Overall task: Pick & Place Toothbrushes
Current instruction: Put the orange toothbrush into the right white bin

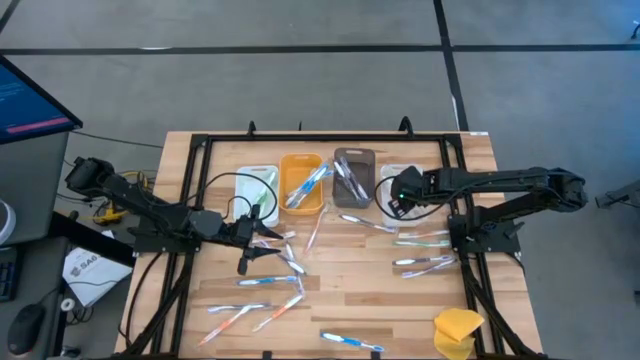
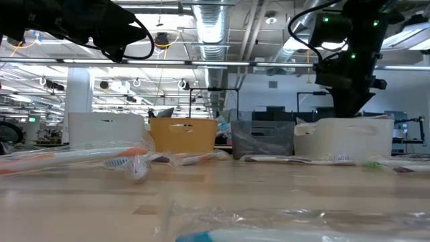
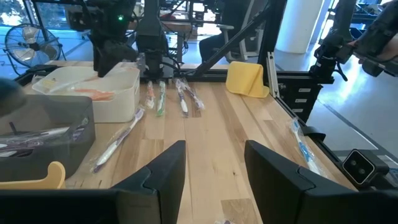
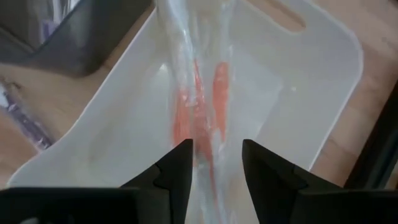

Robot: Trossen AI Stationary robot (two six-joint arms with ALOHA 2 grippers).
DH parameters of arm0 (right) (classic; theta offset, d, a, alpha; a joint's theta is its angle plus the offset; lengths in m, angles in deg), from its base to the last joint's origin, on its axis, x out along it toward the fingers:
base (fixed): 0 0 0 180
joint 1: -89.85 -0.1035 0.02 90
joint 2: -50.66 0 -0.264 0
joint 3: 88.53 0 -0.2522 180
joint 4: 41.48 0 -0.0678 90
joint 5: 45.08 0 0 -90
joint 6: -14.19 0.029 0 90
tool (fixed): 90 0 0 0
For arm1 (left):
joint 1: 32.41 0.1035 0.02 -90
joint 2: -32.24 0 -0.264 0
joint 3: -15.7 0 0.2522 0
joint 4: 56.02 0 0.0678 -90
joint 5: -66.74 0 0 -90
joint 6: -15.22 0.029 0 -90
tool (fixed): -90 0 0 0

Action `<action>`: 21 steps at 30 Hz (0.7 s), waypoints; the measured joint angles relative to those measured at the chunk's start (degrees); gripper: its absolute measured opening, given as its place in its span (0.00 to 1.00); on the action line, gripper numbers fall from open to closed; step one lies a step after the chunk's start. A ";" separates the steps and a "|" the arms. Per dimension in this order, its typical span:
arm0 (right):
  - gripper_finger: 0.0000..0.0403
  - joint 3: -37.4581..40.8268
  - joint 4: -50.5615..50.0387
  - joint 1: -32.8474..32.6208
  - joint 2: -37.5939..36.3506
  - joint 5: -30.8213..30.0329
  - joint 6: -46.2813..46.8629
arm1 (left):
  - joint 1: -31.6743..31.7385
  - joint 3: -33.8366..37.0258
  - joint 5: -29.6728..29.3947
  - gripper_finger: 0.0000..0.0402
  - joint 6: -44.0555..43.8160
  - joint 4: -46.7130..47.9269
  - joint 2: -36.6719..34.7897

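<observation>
Right pincer [image 4: 214, 165]: poised over the white bin [image 4: 323, 87] at the far right of the bin row, fingers parted; an orange toothbrush in clear wrap [image 4: 199, 118] passing between the fingertips and down into that bin; whether gripped or let go, cannot tell.

Left pincer [image 1: 246, 262]: over the left-centre of the surface [image 1: 340, 300], fingers apart, nothing between them.

Bin row, far side, left to right: white bin [image 1: 256, 187], orange bin [image 1: 301, 183] with toothbrushes inside, grey bin [image 1: 352, 178] with toothbrushes inside, white bin below the right pincer.

Loose toothbrushes: cluster [image 1: 270, 285] near the left pincer; group [image 1: 420, 250] to the right, near the right arm's base; single blue one [image 1: 350, 342] at the near edge; one [image 1: 315, 228] just near of the orange bin.

Yellow sponge-like lump [image 1: 458, 330]: near right corner.
</observation>
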 joint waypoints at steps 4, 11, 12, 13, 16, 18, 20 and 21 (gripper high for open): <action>0.33 0.00 1.49 0.00 0.00 -1.13 -0.10 | -0.02 0.00 0.02 0.39 0.00 0.01 0.00; 0.34 -0.01 4.38 -0.03 4.56 -1.13 -1.35 | 0.00 0.00 0.01 0.39 0.00 0.13 0.00; 0.34 -0.04 4.54 0.14 6.34 -1.13 -1.36 | -0.02 0.00 0.02 0.39 0.00 0.18 0.00; 0.33 -0.03 4.52 0.37 8.27 -1.09 -1.57 | -0.02 0.00 0.02 0.39 0.00 0.26 0.00; 0.33 -0.02 4.85 0.84 13.70 -0.72 -1.55 | -0.01 0.00 0.01 0.39 -0.01 0.39 0.00; 0.33 -0.30 5.97 1.07 16.63 -0.57 -1.70 | -0.02 0.00 0.02 0.39 -0.02 0.48 0.00; 0.33 -0.34 7.50 1.11 18.70 -0.14 -1.62 | 0.00 0.00 0.00 0.39 -0.02 0.50 0.00; 0.33 -0.37 8.32 1.14 19.20 -0.47 -1.78 | -0.02 0.00 0.00 0.39 -0.02 0.48 0.00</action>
